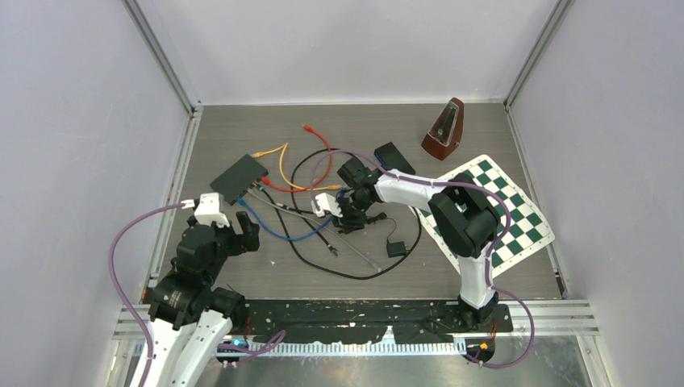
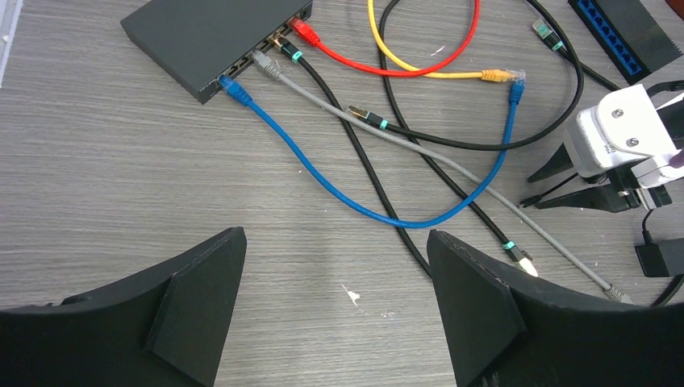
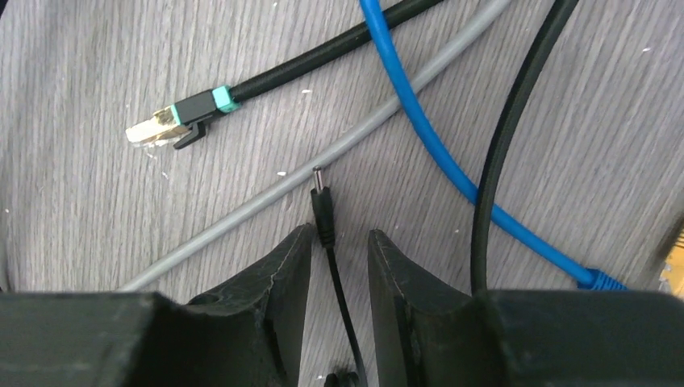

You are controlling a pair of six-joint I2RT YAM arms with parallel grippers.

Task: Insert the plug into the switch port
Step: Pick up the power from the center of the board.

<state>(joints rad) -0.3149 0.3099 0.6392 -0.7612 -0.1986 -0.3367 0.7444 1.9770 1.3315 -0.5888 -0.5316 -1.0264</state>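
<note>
on grey wood-grain tabletop (image 3: 81, 226), center right gripper (image 3: 339, 238), jaws apart and unclamped, around barrel plug (image 3: 323, 205), clear of grey cable (image 3: 266, 193), with left gripper (image 2: 337, 238) gaping.

You have two switches (image 1: 239, 177) (image 1: 394, 158), one metronome (image 1: 444, 129), one chessboard (image 1: 502, 208), one red cable (image 2: 387, 69), one yellow cable (image 2: 377, 42), one blue cable (image 2: 323, 174), one grey cable (image 2: 419, 146).

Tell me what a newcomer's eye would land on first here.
First, the tangle of coloured cables spreading from the black switch at left. Next, the right gripper, its jaws apart on either side of a thin black plug that lies flat beside a grey cable. At the far right, a brown metronome stands by a green-and-white chequered mat.
</note>
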